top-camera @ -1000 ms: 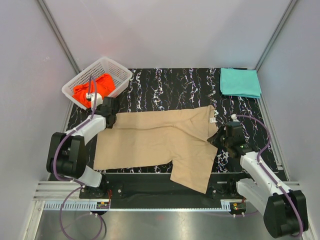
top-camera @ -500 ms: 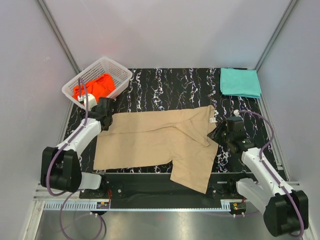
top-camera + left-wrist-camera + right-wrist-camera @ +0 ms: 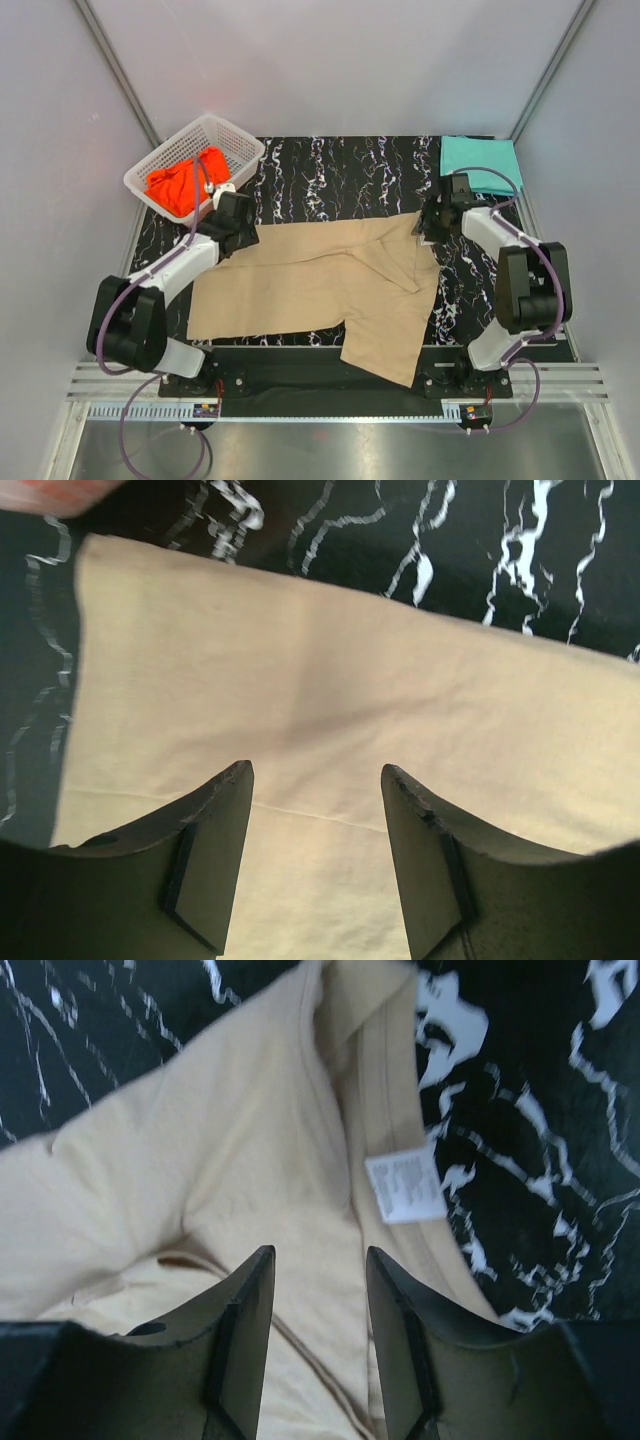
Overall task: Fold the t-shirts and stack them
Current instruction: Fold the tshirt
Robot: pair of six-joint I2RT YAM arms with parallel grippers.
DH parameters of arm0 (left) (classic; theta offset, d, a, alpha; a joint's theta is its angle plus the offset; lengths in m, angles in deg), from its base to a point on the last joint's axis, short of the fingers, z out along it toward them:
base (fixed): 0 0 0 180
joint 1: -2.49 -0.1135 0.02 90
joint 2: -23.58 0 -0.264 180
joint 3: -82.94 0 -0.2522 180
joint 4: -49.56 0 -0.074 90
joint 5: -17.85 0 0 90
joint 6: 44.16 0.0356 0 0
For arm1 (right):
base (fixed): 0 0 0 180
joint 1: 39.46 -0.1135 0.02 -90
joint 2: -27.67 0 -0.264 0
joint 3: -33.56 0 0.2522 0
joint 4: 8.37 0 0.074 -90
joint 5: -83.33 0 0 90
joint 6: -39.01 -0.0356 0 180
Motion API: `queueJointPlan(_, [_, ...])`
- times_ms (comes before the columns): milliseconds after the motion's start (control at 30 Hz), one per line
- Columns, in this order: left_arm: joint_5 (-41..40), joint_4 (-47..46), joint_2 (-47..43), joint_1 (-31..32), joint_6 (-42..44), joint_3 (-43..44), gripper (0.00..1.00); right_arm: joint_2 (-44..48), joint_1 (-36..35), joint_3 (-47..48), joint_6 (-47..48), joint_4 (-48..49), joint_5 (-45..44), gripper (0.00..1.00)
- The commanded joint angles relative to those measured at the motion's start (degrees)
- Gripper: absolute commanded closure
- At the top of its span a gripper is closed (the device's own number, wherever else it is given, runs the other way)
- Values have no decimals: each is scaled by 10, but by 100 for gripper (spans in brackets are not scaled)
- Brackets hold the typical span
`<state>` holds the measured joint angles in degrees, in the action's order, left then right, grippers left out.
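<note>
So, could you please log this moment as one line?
left gripper: open over tan shirt | right gripper: open at collar | orange shirt: in basket

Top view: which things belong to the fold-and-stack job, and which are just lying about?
Job:
- tan cloth t-shirt, spread flat mid-table
- teal cloth t-shirt, folded, far right corner
- orange-red cloth t-shirt, crumpled, far left

Lying about:
- white plastic lattice basket, holding the orange-red one
- black white-veined tabletop
</note>
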<state>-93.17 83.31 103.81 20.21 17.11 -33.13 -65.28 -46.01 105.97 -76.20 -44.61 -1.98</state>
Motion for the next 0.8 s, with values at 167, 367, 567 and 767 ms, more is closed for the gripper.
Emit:
queueJointPlan(167, [53,-11,82,0,20,70,40,-92,33,124,61,12,1,52])
queueJointPlan(367, [39,-4,135,0,24,104,40,-166,33,198,36,-20,6,53])
queueJointPlan(567, [33,1,181,0,17,125,40,-210,32,248,20,-57,-25,57])
queueJointPlan(767, [21,22,223,-11,9,138,39,-191,50,208,35,12,-23,90])
